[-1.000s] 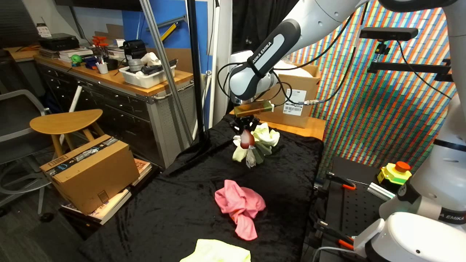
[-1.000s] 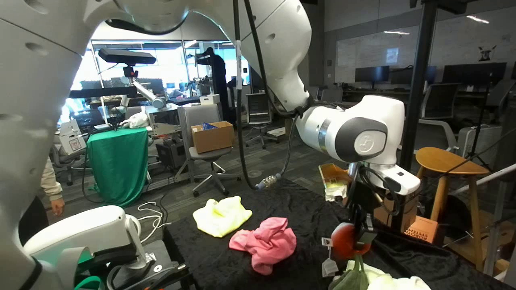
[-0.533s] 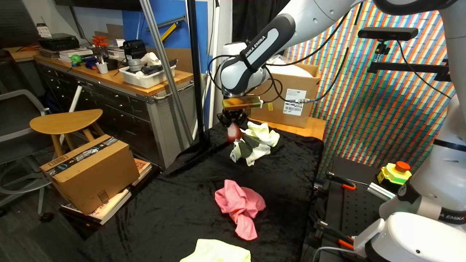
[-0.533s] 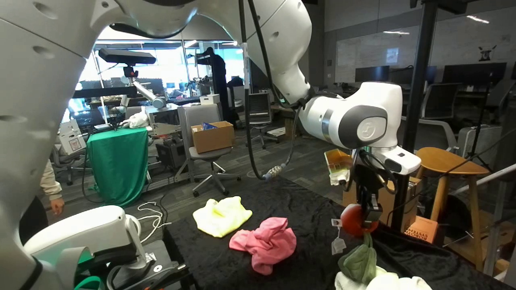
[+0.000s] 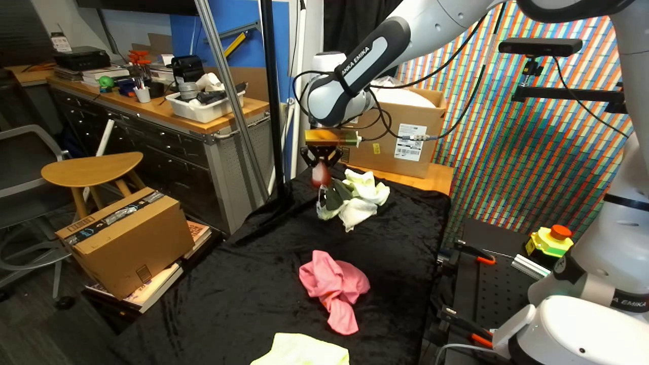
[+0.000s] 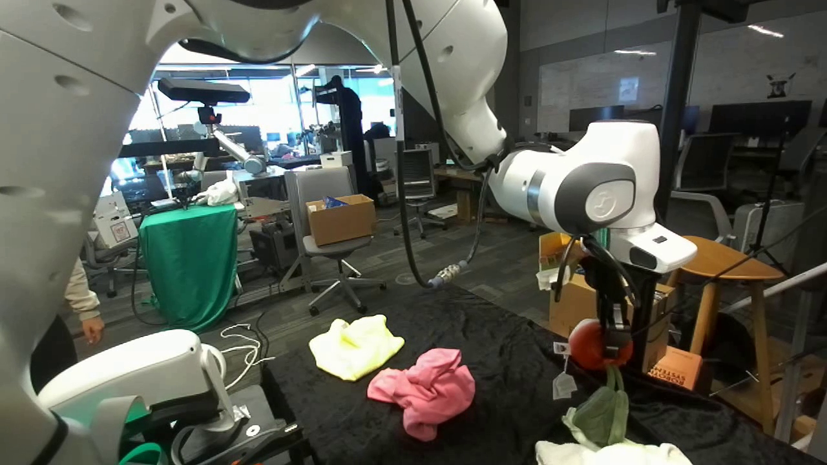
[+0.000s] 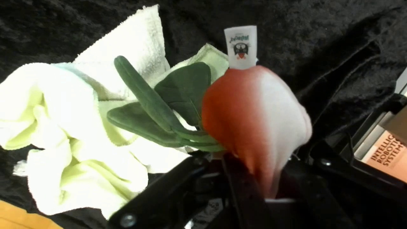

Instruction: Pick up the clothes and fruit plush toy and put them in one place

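Observation:
A plush toy [image 7: 232, 108] with a red-and-white round body and green leaves is held in my gripper [image 7: 259, 165]. The jaws are shut on its body, which bulges out between them. Both exterior views also show the toy [image 5: 320, 175] [image 6: 586, 345] and the gripper [image 5: 321, 163] [image 6: 612, 345]. Its leaves hang over a pale yellow-white cloth [image 7: 47, 95]; I cannot tell whether they touch. That cloth lies crumpled at the table's far end [image 5: 367, 187]. A pink cloth [image 5: 332, 284] lies mid-table, and a bright yellow cloth [image 5: 304, 351] lies at the near end, cut by the frame edge.
The table is covered with black velvet [image 5: 243, 294]. A cardboard box [image 5: 416, 134] stands behind its far end. A black post [image 5: 274, 101] rises close beside the gripper. A taped cardboard box [image 5: 134, 241] on books stands beside the table, near a wooden stool [image 6: 717, 258].
My gripper has moved left in one exterior view and right in the other, rising slightly, with the plush toy held. Its leaves moved along. The cloths lie in the same places.

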You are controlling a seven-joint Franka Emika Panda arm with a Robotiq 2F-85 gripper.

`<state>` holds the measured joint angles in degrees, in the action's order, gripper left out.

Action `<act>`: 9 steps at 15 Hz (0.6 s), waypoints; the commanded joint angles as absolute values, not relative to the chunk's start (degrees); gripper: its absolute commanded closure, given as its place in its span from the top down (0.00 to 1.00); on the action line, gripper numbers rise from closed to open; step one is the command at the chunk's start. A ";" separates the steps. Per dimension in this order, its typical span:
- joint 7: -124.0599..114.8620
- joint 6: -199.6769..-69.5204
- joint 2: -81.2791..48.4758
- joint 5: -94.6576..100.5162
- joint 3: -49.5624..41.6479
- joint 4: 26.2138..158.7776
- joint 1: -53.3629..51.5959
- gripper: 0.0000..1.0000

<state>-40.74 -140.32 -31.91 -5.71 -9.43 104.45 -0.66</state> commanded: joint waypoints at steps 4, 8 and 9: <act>-46.43 -144.65 -31.29 -5.76 -11.49 103.40 -1.08 0.11; -48.76 -146.36 -31.30 -5.23 -12.19 103.20 -1.35 0.11; -49.50 -146.21 -31.77 -4.91 -12.49 102.80 -1.51 0.11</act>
